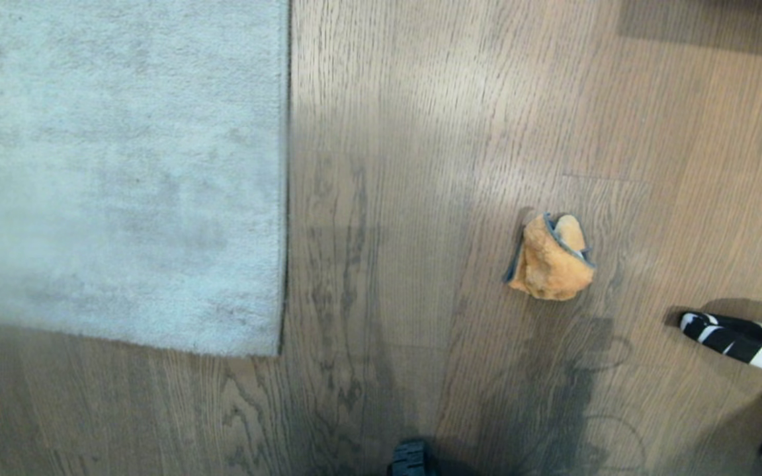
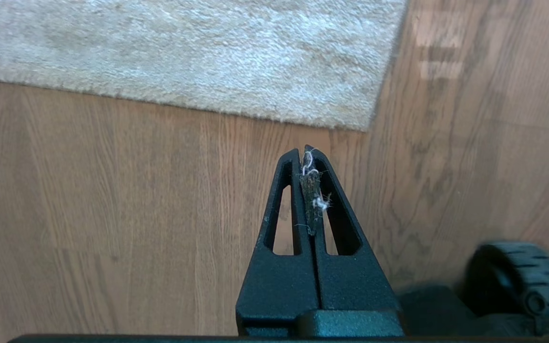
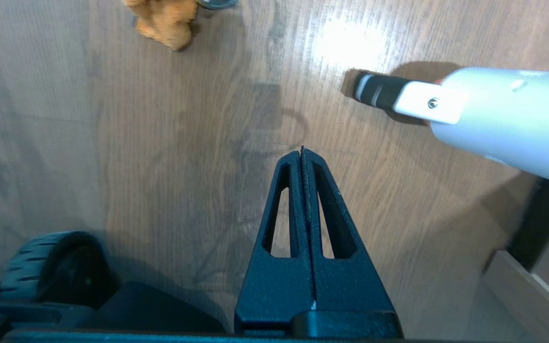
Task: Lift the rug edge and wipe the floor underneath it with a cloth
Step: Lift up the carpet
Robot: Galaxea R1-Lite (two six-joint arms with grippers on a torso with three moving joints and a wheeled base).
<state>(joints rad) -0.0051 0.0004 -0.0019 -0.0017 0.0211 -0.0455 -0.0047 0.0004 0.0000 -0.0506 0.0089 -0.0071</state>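
Nothing started yet, I read this as the pre-grasp stage. Left gripper [image 2: 309, 155] hangs over bare floor just short of the rug corner, jaws pressed together, only lint between them. Right gripper [image 3: 302, 153] likewise closed on nothing. Pale grey-beige short-pile rug edge [image 1: 284, 198] lies flat on the grey-brown wood-grain plank floor [image 1: 407, 165]. Small fluffy orange-yellow microfibre cloth with grey trim [image 1: 550, 259] sits crumpled, well apart from the rug, near a white-and-black pole foot [image 1: 718, 332]. Next, I'd say: open right jaws, drop onto the cloth.
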